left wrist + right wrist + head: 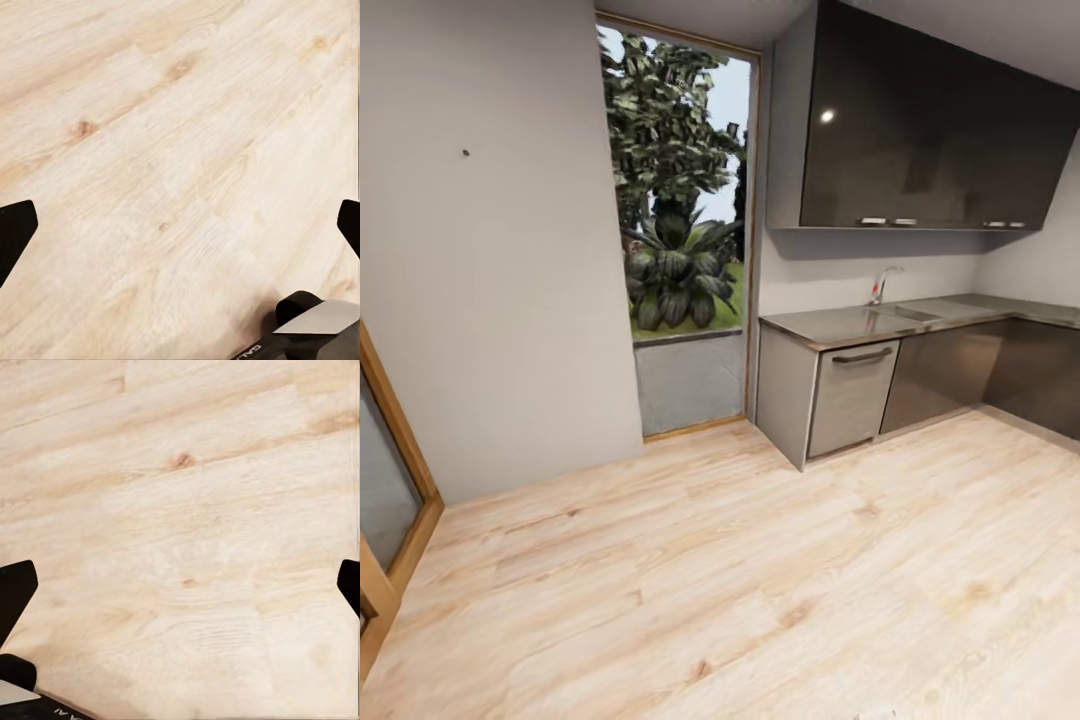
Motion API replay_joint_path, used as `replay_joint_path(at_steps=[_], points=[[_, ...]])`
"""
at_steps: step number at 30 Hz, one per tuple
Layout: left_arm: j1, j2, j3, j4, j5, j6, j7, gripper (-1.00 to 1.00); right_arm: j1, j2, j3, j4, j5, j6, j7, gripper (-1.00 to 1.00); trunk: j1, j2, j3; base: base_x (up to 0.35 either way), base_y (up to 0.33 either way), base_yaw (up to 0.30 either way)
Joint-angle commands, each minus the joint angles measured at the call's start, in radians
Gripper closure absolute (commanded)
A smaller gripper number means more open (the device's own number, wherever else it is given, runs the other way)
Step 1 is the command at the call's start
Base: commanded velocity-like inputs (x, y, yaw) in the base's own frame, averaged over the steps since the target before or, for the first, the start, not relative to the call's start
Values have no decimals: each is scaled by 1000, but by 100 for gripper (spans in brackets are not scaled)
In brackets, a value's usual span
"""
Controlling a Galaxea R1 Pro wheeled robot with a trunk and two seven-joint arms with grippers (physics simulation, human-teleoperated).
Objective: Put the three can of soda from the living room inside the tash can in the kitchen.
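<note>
Pale wood floor runs across the whole room, planks with scattered knots. Kitchen sits to the right: grey steel desk in an L along the far and right walls, sink set into it, tap upright behind the sink. Dark glossy wall cabinets hang above, a light spot reflected on one door. Below the desk, a grey drawer front with a bar handle, dark panels beside it. Tall glass door in the far wall, wood-framed, broad-leaved plants outside. Plain grey wall to its left; a wood-framed glass panel at the left edge. Left gripper: two black fingertips at opposite edges of the left wrist view, jaws spread wide, nothing between them, bare planks beneath. Right gripper: same stance in the right wrist view, jaws wide apart, holding nothing, floor below. Soda cans and bin: whereabouts cannot be told from these views.
</note>
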Motion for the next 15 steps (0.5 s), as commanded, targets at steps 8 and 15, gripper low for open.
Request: replay_joint_path(at_steps=[8,15], points=[[0,0,0,0,0,0,0,-100,0,-1,0,0,0,0,0,-100,0,0,4,0,0,-257],[0,0,0,0,0,0,0,-100,0,-1,0,1,0,0,0,-100,0,0,7,0,0,-258]])
